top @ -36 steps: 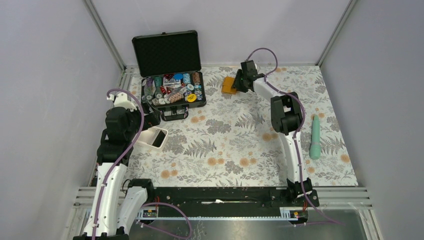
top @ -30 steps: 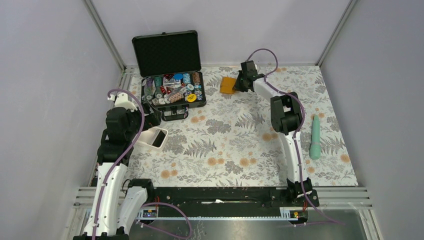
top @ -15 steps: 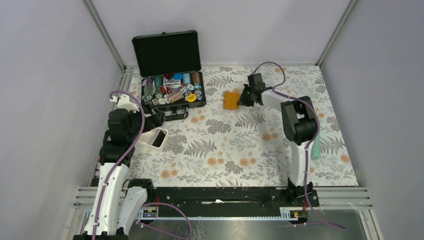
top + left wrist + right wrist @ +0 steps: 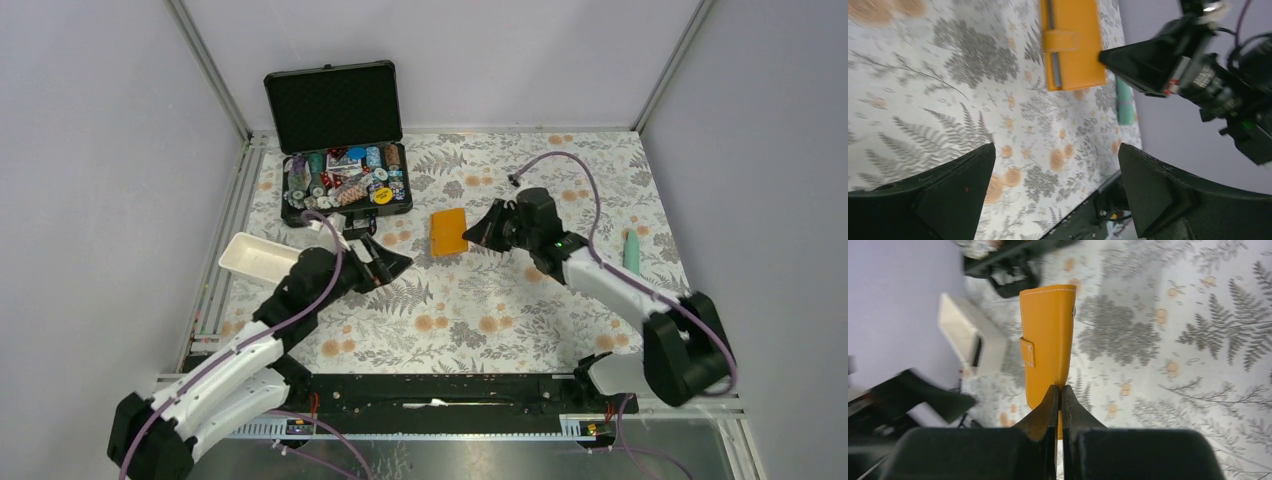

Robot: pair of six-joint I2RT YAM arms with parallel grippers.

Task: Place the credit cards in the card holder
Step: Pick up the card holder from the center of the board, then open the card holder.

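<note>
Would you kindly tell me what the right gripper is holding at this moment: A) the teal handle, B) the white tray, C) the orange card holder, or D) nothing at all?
C: the right gripper is shut on one edge of the orange card holder, as its wrist view shows.

Soft, even light from overhead; shadows on the floral tablecloth point(image 4: 480, 300) are faint. Up close, the left gripper point(image 4: 1056, 150) and right gripper point(image 4: 1060, 389) look dark and blurry.
</note>
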